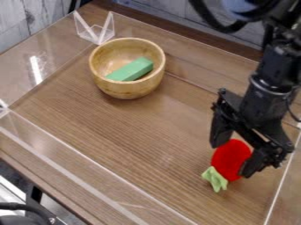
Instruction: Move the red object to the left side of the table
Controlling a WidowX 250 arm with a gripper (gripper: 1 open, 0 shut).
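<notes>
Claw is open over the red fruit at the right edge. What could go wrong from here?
1. The red object lies tilted with its green stub on the table, so the open claw may pinch it off-centre and let it roll or slip out.
2. It sits close to the clear wall on the right; a finger might hit that wall.
3. The bowl holding the green block could be clipped while crossing left.
</notes>
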